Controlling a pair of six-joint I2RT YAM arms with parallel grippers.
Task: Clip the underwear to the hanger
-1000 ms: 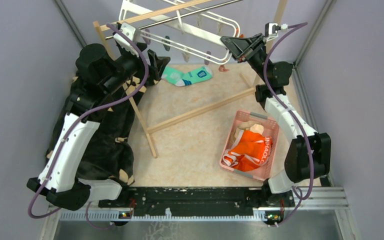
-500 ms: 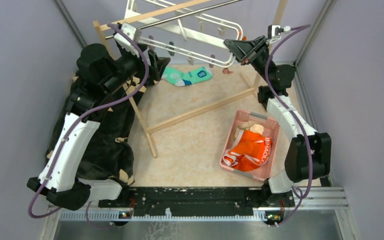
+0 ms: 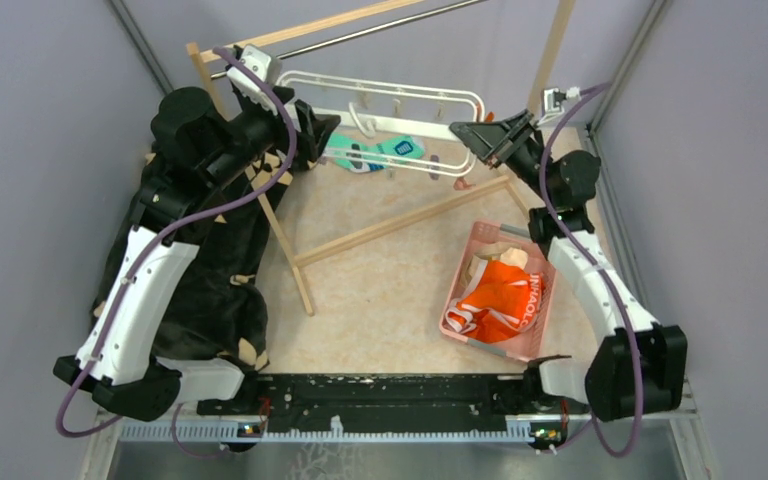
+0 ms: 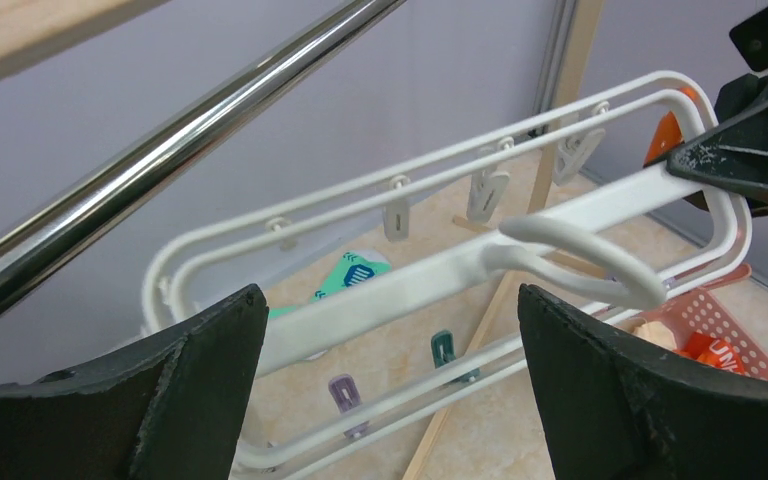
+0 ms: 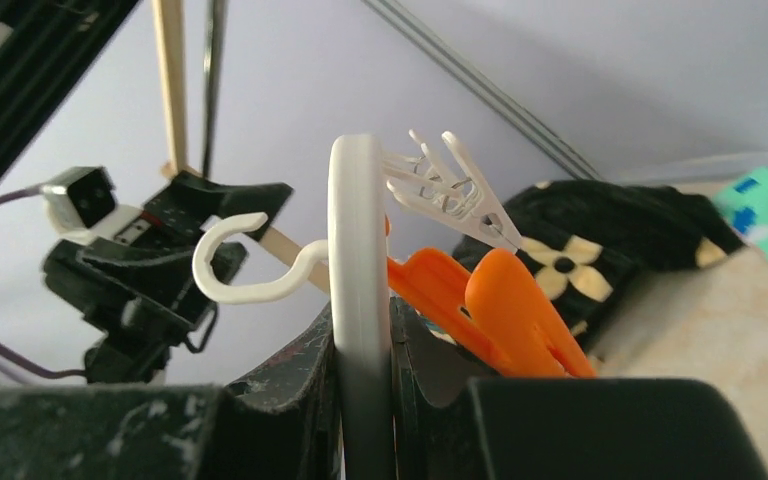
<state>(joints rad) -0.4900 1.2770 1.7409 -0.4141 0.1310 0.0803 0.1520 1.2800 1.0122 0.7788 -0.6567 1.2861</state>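
The orange underwear point(image 3: 503, 298) lies bunched in a pink basket point(image 3: 506, 232) at the right, apart from both grippers. The white hanger point(image 3: 380, 120) hangs in the air below the rack's metal bar, roughly level, with small clips dangling from it. My right gripper point(image 3: 467, 134) is shut on its right end; in the right wrist view the white frame point(image 5: 360, 250) stands pinched between the jaws, an orange clip point(image 5: 520, 310) beside it. My left gripper point(image 3: 318, 125) stands open at the hanger's left end, touching nothing. The hanger's centre bar point(image 4: 410, 285) and hook point(image 4: 600, 255) cross between its fingers.
A tall wooden rack with a metal bar point(image 3: 380, 28) spans the back, with its wooden foot rail point(image 3: 400, 222) on the floor. A teal sock point(image 3: 380, 152) lies under the hanger. Black flowered cloth point(image 3: 210, 290) is heaped under the left arm. A beige cloth sits in the basket.
My right gripper has brought the hanger down and nearer, from tilted up by the metal bar to roughly level below it. The left arm has not moved.
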